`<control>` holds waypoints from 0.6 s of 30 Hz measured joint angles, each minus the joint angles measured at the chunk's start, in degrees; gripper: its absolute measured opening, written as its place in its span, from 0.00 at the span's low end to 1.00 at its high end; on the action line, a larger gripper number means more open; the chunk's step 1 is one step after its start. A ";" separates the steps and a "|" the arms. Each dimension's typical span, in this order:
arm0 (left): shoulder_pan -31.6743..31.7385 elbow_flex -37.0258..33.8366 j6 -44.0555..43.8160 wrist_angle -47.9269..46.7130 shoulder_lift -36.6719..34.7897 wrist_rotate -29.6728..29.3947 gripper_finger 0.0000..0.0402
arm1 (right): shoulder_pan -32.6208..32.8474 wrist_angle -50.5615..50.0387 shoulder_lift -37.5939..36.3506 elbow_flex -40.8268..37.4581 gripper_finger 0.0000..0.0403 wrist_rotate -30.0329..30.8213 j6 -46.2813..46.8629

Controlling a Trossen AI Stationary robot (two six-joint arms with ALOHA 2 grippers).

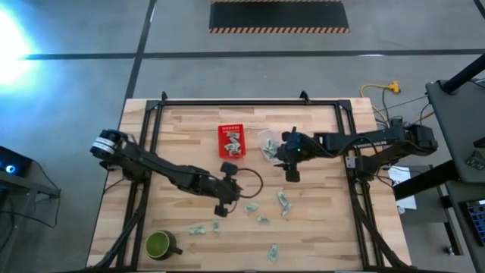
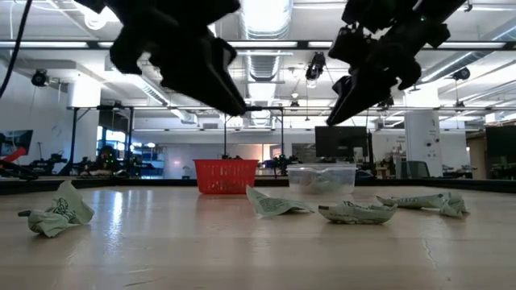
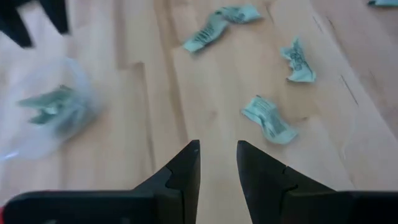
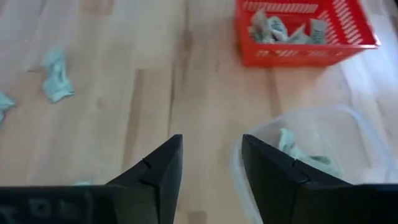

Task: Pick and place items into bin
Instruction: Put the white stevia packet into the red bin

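Two arms hang over your wooden table [image 1: 189,129], neither touching its surface. Your left gripper [image 1: 225,199] sits near the table's middle, and its wrist view shows the fingers [image 3: 184,174] spread a little with nothing between them, bare wood below. Your right gripper [image 1: 292,161] hovers just beside the clear plastic container [image 1: 270,144]; its fingers [image 4: 160,171] stand wider apart, also empty. Note the red basket [image 1: 232,141] toward the far edge, between the two arms, with several crumpled pieces [image 4: 283,28] already lying inside it. The clear container holds a few more pale green-and-white pieces [image 4: 305,155]. Most of the loose items [image 1: 283,200] remain scattered on the near half of the table, just beyond your left gripper, with one piece [image 1: 272,251] near the front edge and another [image 1: 198,230] close to the green mug [image 1: 159,245] at the near left corner. From table height, you see the pieces [image 2: 356,211] lying flat and crumpled on the wood in front of the basket [image 2: 226,176], with both grippers raised well above them.
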 joint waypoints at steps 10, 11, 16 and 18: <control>-0.70 1.38 -7.35 0.48 8.30 4.96 0.22 | 3.63 -0.90 -0.31 -2.87 0.35 0.02 0.50; -0.72 1.44 -8.44 0.67 8.76 5.74 0.22 | 3.62 -0.88 -0.31 -3.29 0.34 0.03 1.09; -0.92 1.44 -14.68 3.89 9.82 7.57 0.22 | 3.62 -0.81 -0.40 -4.83 0.33 0.13 3.26; -0.96 1.42 -16.92 4.31 9.84 8.01 0.22 | 3.62 -0.66 -0.40 -5.26 0.32 0.11 3.48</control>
